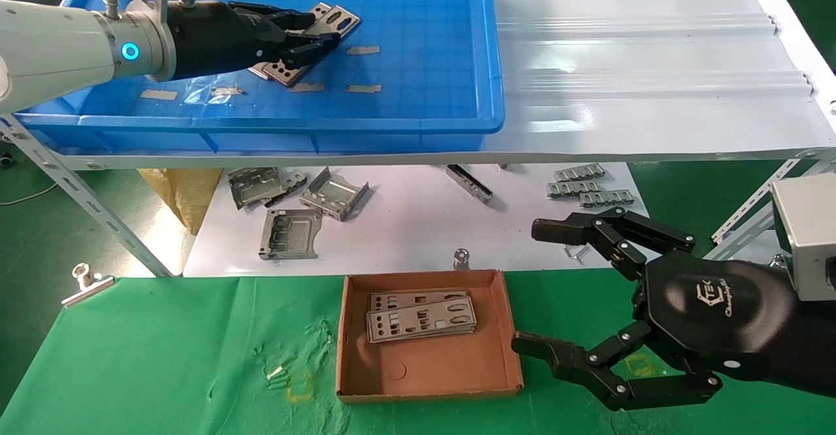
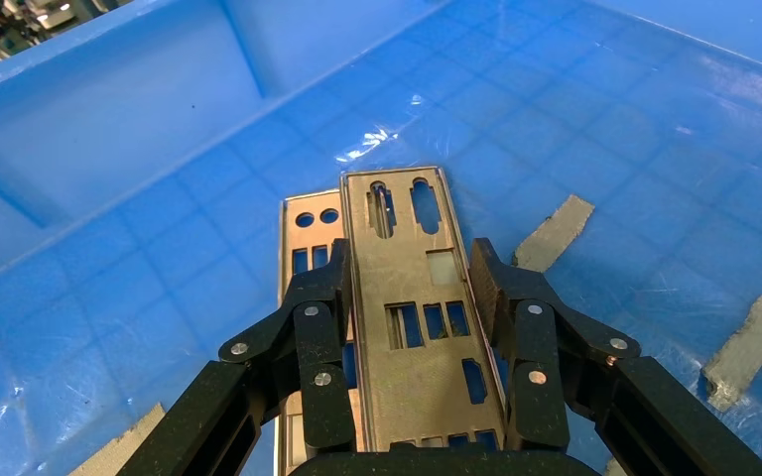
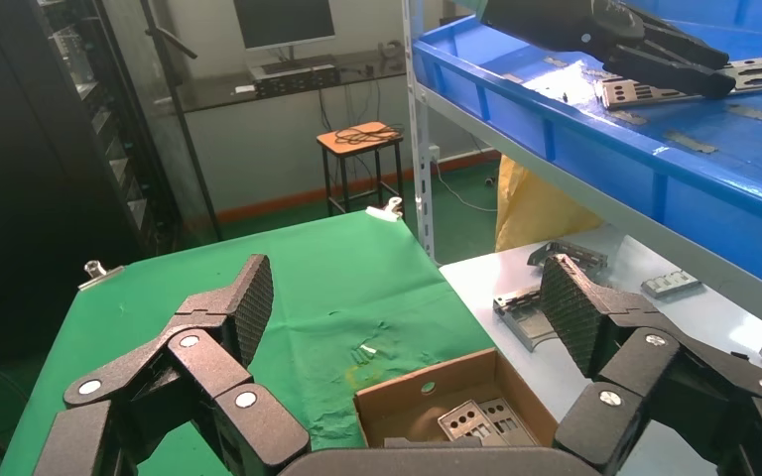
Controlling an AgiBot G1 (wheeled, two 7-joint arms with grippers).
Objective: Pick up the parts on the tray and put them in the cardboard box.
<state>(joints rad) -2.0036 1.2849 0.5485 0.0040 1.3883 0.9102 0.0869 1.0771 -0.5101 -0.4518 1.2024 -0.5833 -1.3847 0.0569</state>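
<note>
Across the upper left of the head view: tray (image 1: 418, 63), blue plastic, grid floor, strips of tan tape (image 1: 363, 49) stuck on it, set on a white shelf (image 1: 653, 63).

Lower centre, on green cloth (image 1: 163, 356): cardboard box (image 1: 424, 376), brown, low walls; two plates (image 1: 421, 317) lie stacked flat in its far half, slightly skewed.

Lower right: right gripper (image 1: 529, 288), black, fingers spread wide and holding nothing, hovering just beside the box's right wall, parked. The right wrist view shows its pads (image 3: 250, 307) well apart above the box.

Upper left, inside the tray: left gripper (image 1: 320, 30), black, reaching in from the left edge. The left wrist view shows its fingers (image 2: 322, 337) closing on both long edges of the top plate (image 2: 422, 327), silver with rectangular and slotted cutouts. A second plate (image 2: 303, 243) lies directly beneath, offset to one side, two round holes showing at its end, resting on the tray floor.

Middle, on the white lower board (image 1: 405, 226): grey bent brackets (image 1: 294, 206) at left, small ribbed clips (image 1: 588, 187) at right.

Left edge of the cloth: one metal binder clip (image 1: 85, 281).
</note>
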